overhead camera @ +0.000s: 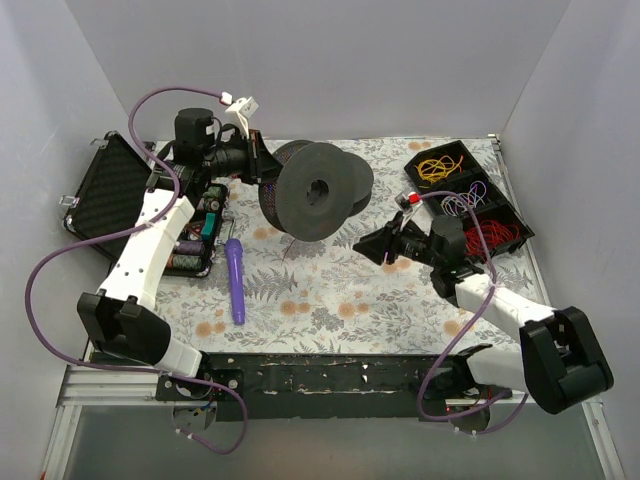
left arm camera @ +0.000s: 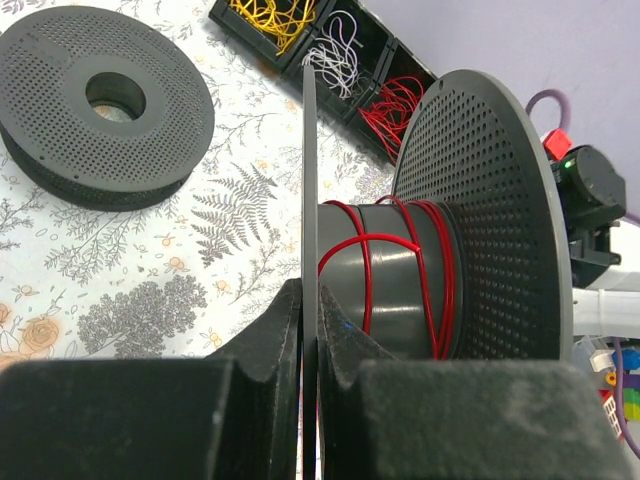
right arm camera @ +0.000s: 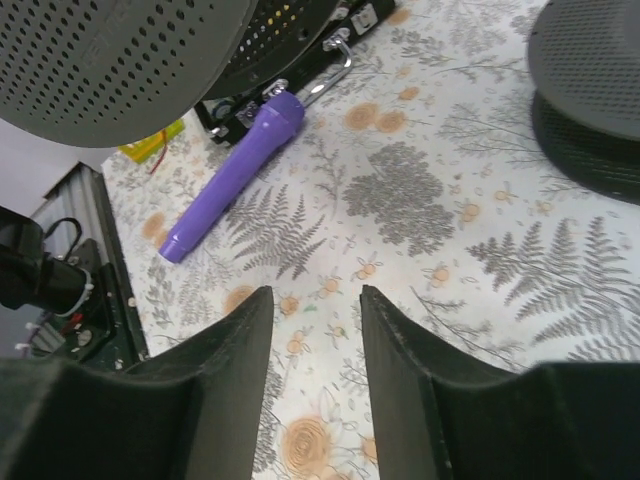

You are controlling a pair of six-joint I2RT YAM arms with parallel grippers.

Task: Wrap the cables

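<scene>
My left gripper (overhead camera: 262,165) is shut on the thin flange of a dark grey spool (overhead camera: 315,195) and holds it on edge above the floral cloth. In the left wrist view the jaws (left arm camera: 311,300) pinch that flange, and the thin red wire (left arm camera: 435,270) runs in a few loose turns round the spool's core (left arm camera: 385,300). More red wire (overhead camera: 492,235) lies in a tray compartment at the right. My right gripper (overhead camera: 372,243) is open and empty, low over the cloth right of the spool; its wrist view (right arm camera: 315,300) shows only cloth between the fingers.
A second grey spool (overhead camera: 355,178) lies flat behind the held one. A black compartment tray (overhead camera: 515,215) holds yellow wire (overhead camera: 437,167) and purple-white wire (overhead camera: 462,203). A purple-handled hook tool lies at left centre, beside a parts box (overhead camera: 200,235) and a black case (overhead camera: 110,195).
</scene>
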